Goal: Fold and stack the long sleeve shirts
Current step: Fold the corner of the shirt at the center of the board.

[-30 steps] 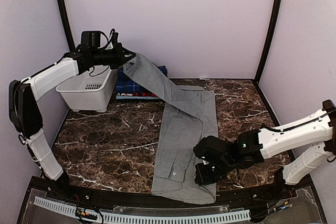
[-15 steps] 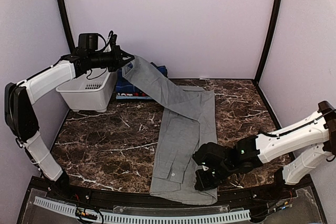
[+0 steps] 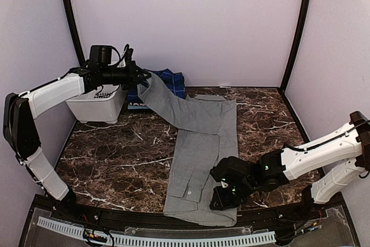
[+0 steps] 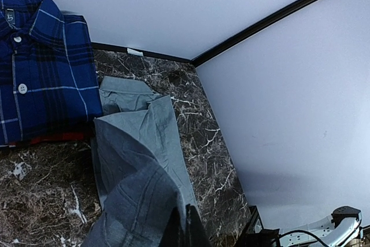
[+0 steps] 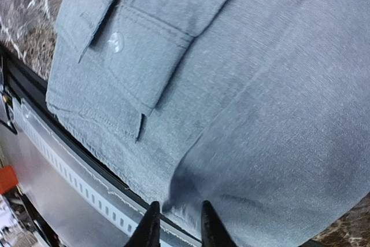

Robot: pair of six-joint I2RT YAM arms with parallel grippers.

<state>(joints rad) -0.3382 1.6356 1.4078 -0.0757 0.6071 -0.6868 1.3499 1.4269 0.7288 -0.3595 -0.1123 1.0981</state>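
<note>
A light grey long sleeve shirt (image 3: 202, 143) lies lengthwise on the marble table, its hem at the front edge. One end of it is lifted toward the back left, where my left gripper (image 3: 141, 76) is shut on it above the table. The left wrist view has the grey cloth (image 4: 139, 143) bunched at the shut fingertips of the left gripper (image 4: 185, 224). My right gripper (image 3: 222, 196) sits low over the hem's right corner. Its fingers stand slightly apart in the right wrist view, right gripper (image 5: 178, 215), with a fold of grey cloth (image 5: 260, 85) just beyond them. A dark blue plaid shirt (image 3: 167, 79) lies folded at the back, a red edge (image 4: 58, 138) under it.
A white plastic basket (image 3: 95, 105) stands at the back left, under my left arm. Dark frame posts rise at the back corners, with purple walls behind them. A perforated white rail (image 3: 173, 238) runs along the front edge below the hem.
My left gripper has come down and slightly right with the grey cloth, slackening the lifted part. The right gripper's jaws have parted a little over the hem.
</note>
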